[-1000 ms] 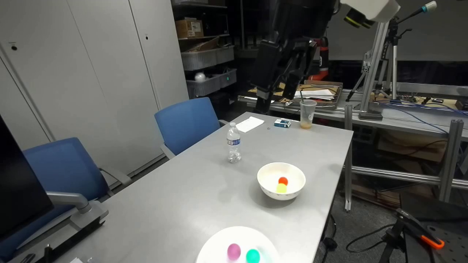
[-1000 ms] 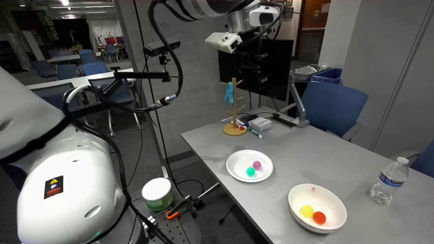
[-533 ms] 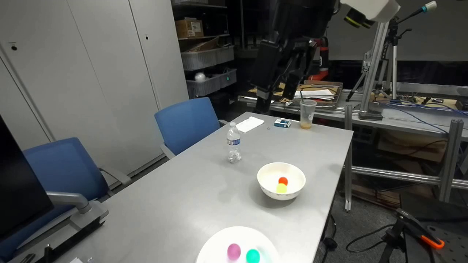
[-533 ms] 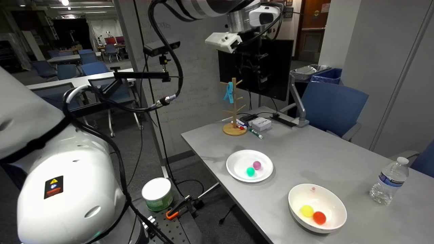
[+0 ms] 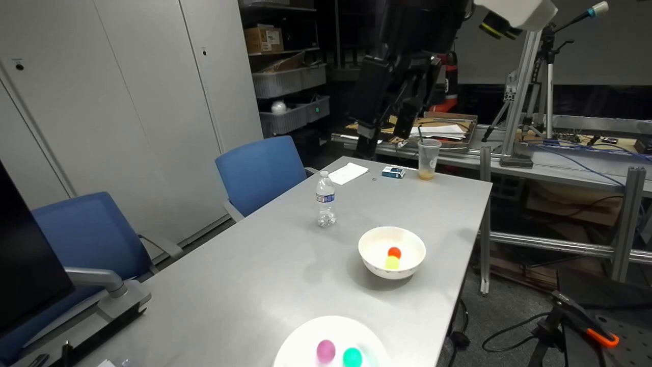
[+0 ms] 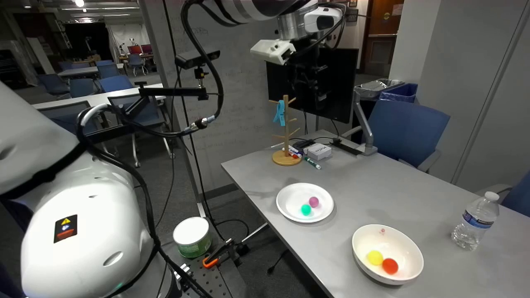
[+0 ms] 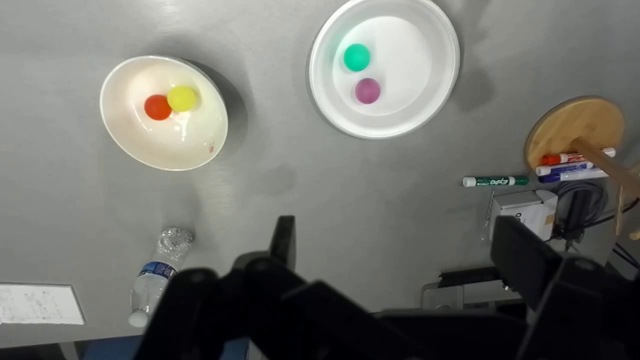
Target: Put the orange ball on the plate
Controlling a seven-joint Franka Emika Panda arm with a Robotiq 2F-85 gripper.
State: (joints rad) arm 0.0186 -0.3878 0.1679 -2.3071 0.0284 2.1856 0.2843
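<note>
Hovering empty, black gripper (image 7: 394, 222) spread wide; round white ceramic-looking bowl (image 7: 185, 147), wrist-view ten o'clock, likely stops orange-red ball (image 7: 157, 107) rolling.

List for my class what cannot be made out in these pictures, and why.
Plate: in an exterior view, partly cut off by the bottom edge.
Orange ball: in an exterior view, partly hidden behind the yellow ball.
White box: in the wrist view, partly hidden by the gripper.
Paper: in the wrist view, cut off by the left edge; its marks too faint to read.
</note>
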